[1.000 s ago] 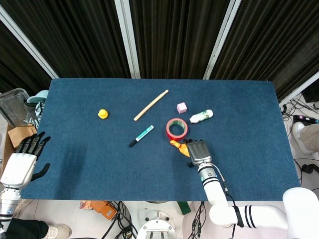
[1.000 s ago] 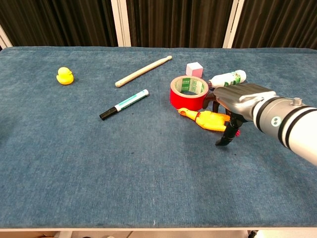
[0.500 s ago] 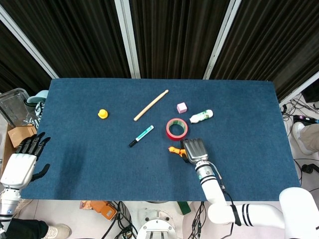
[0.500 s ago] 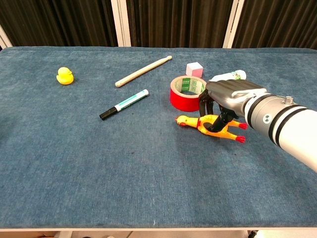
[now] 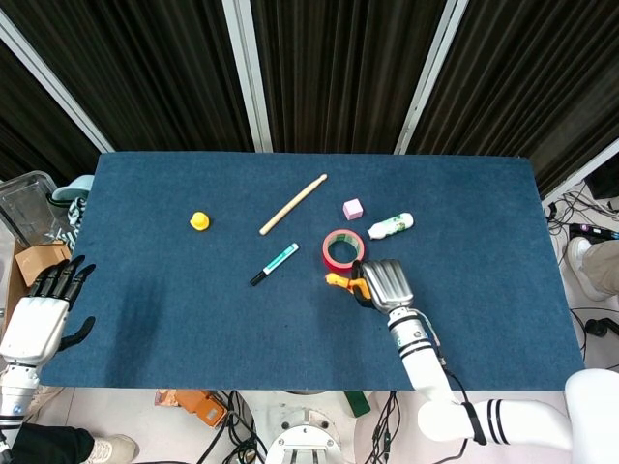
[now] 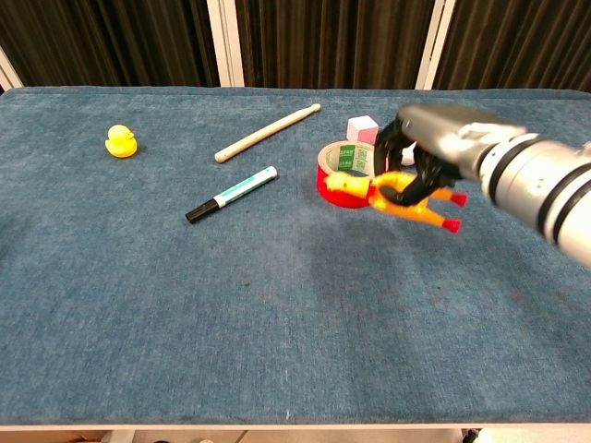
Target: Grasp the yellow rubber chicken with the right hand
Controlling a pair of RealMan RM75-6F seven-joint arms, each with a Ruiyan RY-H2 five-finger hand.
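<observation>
My right hand point(image 6: 432, 148) has its fingers curled around the yellow rubber chicken point(image 6: 392, 197), holding it clear of the blue table point(image 6: 277, 305), its head hanging in front of the red tape roll point(image 6: 334, 168) and its red feet sticking out to the right; my left hand point(image 5: 44, 314) hangs off the table's left edge, fingers spread, holding nothing

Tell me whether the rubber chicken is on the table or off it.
Off it. In the chest view the rubber chicken hangs in the right hand, clear of the table, in front of the red tape roll.
</observation>
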